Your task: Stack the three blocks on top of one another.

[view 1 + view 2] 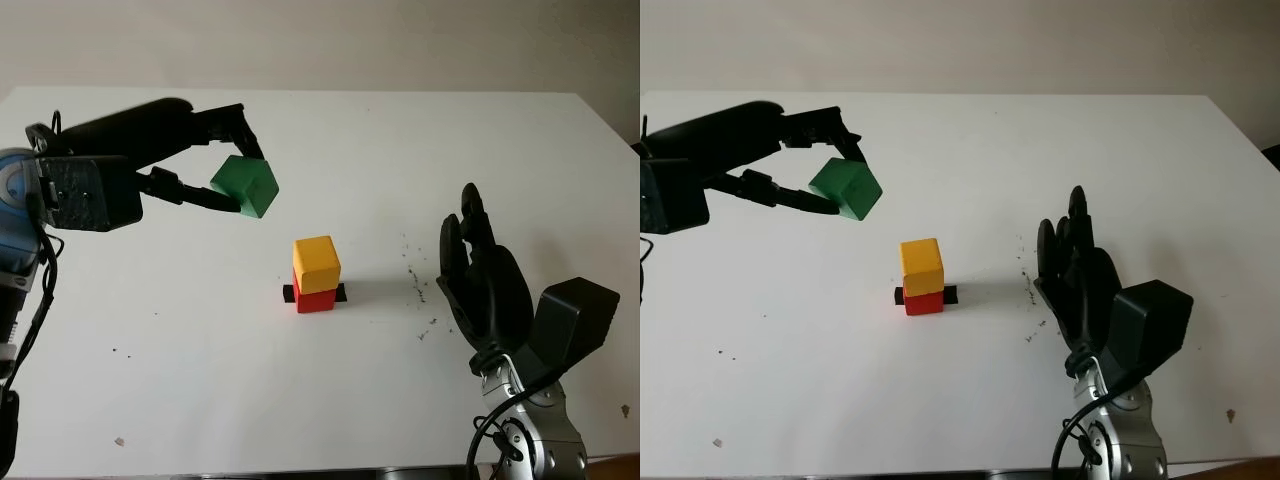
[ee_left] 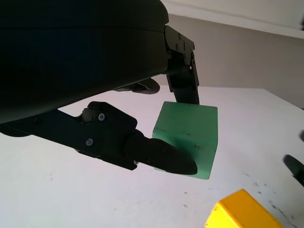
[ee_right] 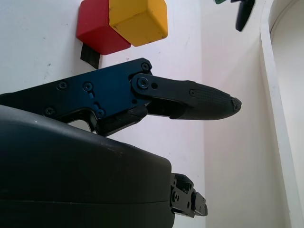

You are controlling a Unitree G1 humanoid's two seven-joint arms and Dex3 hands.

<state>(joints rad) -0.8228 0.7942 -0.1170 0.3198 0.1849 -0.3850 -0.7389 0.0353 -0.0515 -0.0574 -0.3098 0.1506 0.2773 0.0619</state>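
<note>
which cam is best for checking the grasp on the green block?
Left wrist view: the green block sits close up, with the left hand pinching it between fingers on opposite faces. Both eye views show it smaller, held above the table and off to the side of the yellow-on-red stack.

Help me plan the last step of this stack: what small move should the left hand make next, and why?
Probably carry the green block sideways until it hangs over the yellow block, then lower it. The left hand holds it in the air, off to the side of the stack, where yellow already sits on the red block. The right hand is open beside the stack.
</note>
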